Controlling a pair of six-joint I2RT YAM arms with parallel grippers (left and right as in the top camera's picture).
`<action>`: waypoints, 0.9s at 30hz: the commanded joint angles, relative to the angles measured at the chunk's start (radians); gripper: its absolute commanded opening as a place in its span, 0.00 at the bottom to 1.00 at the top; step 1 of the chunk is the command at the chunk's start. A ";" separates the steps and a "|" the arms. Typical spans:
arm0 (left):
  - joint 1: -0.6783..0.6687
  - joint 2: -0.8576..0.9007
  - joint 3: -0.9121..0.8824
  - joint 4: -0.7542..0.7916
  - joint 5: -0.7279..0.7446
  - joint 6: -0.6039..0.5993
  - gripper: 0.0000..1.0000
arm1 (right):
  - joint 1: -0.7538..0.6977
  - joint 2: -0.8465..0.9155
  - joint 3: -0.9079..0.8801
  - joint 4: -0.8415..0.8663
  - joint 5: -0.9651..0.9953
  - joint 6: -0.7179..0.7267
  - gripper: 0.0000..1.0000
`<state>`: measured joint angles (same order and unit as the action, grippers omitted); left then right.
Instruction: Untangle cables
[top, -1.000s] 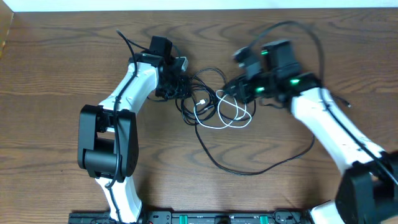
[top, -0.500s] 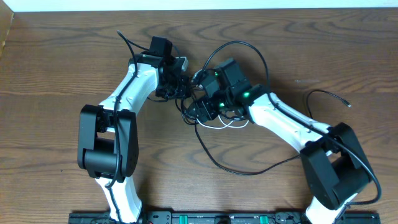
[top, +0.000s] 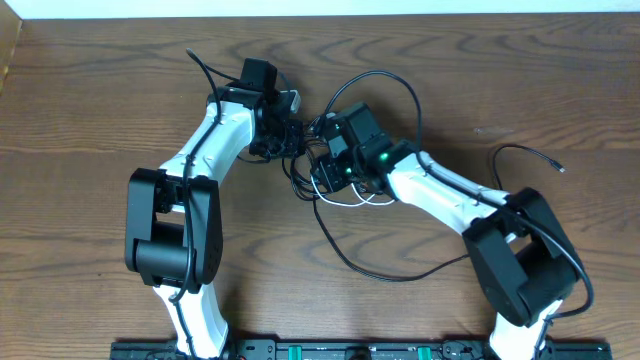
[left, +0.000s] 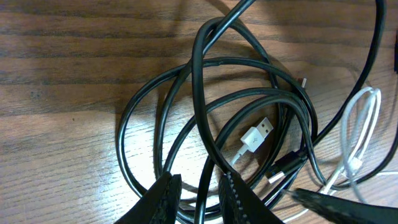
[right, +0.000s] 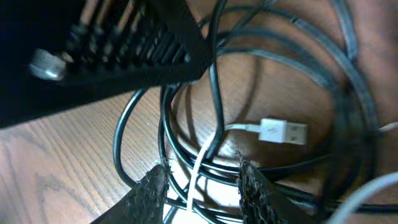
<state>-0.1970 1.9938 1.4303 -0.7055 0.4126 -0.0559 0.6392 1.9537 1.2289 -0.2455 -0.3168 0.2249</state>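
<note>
Swinging in from the right over the last second, the right arm now reaches across the worktop (top: 90, 90) to the cables (left: 198, 93), still knotted mid-worktop, so both arms look placed to start separating them. The right end effector (right: 202, 193) stands partly open astride a white strand. The left end effector (left: 199, 196), its arm stretched forward, is narrow around a black strand and not visibly pinching it.

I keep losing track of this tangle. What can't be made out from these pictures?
Overhead: the right arm covers where the cables cross.
Left wrist: the bottom edge cuts off the left gripper; whether it pinches the black cable is unclear.
Right wrist: a blurred dark block hides the cables at upper left.
</note>
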 joint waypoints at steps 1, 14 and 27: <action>0.001 -0.017 -0.011 0.001 -0.014 -0.010 0.25 | 0.024 0.043 -0.003 0.003 0.037 0.061 0.34; 0.001 -0.017 -0.011 0.007 -0.014 -0.056 0.26 | 0.036 0.075 -0.003 -0.009 0.073 0.167 0.36; 0.001 -0.017 -0.011 0.008 -0.014 -0.078 0.26 | 0.055 0.074 0.009 -0.056 0.070 0.216 0.23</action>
<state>-0.1970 1.9938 1.4303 -0.6983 0.4122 -0.1284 0.6746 2.0140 1.2293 -0.2981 -0.2718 0.4278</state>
